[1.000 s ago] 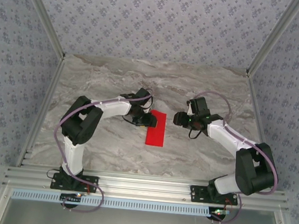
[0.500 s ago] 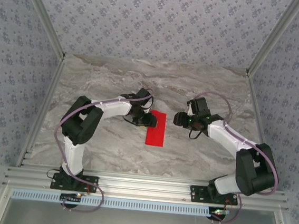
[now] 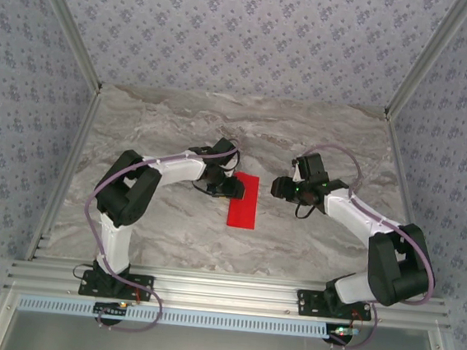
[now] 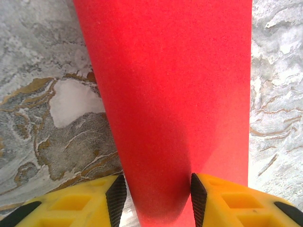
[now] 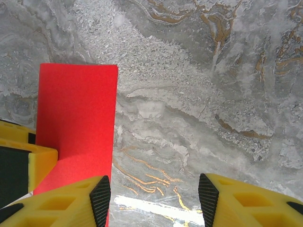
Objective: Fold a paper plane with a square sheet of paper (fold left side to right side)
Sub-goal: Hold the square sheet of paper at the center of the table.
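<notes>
– Starting from the bottom of the overhead view, what lies nearest the arm bases?
– Bare marbled table (image 3: 170, 235). Just above it is the red paper (image 3: 243, 202), a narrow strip lying lengthwise up the frame, about centre.
– And the claws?
– The left gripper (image 3: 232, 190) is at the strip's upper left edge. The right gripper (image 3: 279, 187) hangs to the right of the strip, apart from it, at much the same height in the frame.
– How do the left jaws stand?
– Partway apart. In the left wrist view, yellow fingers (image 4: 236, 203) sit in the bottom corners and the red paper runs up between their black pads. The lower-right pad sits well inside the paper's right edge, and a sliver of table shows beside the lower-left pad. I cannot tell whether it pinches the paper.
– The right one?
– Wide, with bare table between its pads. In its wrist view its fingers (image 5: 251, 203) line the bottom edge. The paper lies flat at left, with the other claw's finger (image 5: 28, 158) over its lower left edge.
– Farther back?
– More table, then patterned walls (image 3: 247, 36).
</notes>
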`<state>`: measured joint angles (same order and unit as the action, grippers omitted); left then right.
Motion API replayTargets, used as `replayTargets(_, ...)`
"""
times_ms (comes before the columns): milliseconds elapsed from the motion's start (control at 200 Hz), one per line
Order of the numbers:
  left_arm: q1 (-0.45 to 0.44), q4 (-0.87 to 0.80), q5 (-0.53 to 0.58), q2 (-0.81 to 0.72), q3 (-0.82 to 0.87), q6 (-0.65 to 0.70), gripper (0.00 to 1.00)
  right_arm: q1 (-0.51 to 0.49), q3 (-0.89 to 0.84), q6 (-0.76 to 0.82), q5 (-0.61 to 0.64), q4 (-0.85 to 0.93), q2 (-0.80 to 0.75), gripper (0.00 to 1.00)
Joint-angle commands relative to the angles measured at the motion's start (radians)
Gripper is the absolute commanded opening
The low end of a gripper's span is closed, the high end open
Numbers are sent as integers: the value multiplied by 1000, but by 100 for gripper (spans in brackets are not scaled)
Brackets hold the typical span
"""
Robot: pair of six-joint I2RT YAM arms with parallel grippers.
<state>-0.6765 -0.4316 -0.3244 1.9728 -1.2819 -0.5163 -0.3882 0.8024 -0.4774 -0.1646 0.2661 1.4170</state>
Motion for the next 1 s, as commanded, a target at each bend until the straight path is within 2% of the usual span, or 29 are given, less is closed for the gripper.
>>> replayTargets(0, -3, -31, 68, 32, 2, 12, 44, 3, -11, 11, -7, 18, -18, 55)
replayTargets(994, -2, -54, 81, 23, 4, 58, 44, 3, -12, 8, -13, 13, -12, 57)
